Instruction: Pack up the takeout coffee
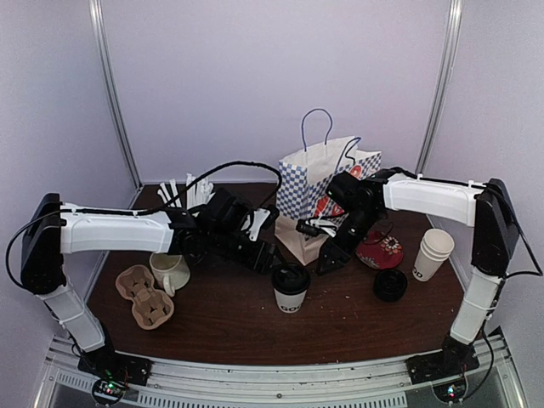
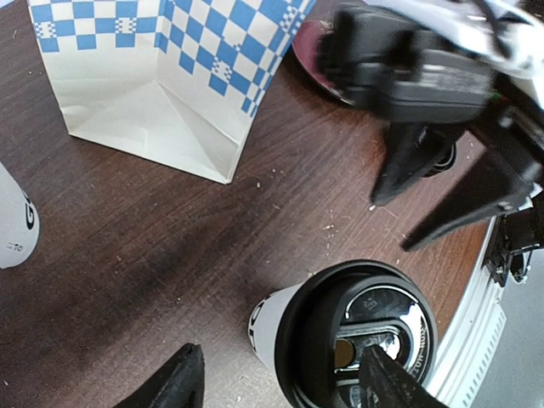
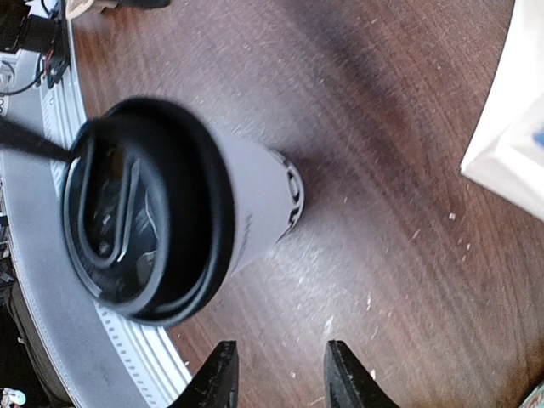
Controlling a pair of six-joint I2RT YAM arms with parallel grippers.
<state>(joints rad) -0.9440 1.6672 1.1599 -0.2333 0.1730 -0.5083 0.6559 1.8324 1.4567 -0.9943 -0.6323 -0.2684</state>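
Observation:
One takeout coffee (image 1: 291, 289), a white paper cup with a black lid, stands upright on the brown table. My left gripper (image 1: 269, 253) hovers just to its left and is open. In the left wrist view the cup (image 2: 340, 331) sits toward the right finger (image 2: 389, 381), which overlaps the lid, and the other finger (image 2: 174, 387) is well clear of it. My right gripper (image 1: 330, 258) hangs to the cup's right, open and empty. In the right wrist view its fingertips (image 3: 280, 382) are past the cup (image 3: 170, 212), over bare wood.
A blue-checked paper bag (image 1: 327, 183) stands behind the cup. A stack of white cups (image 1: 433, 253), a loose black lid (image 1: 390, 285) and a red object (image 1: 380, 251) lie to the right. A cream mug (image 1: 170, 270) and cardboard carrier (image 1: 144, 297) are on the left.

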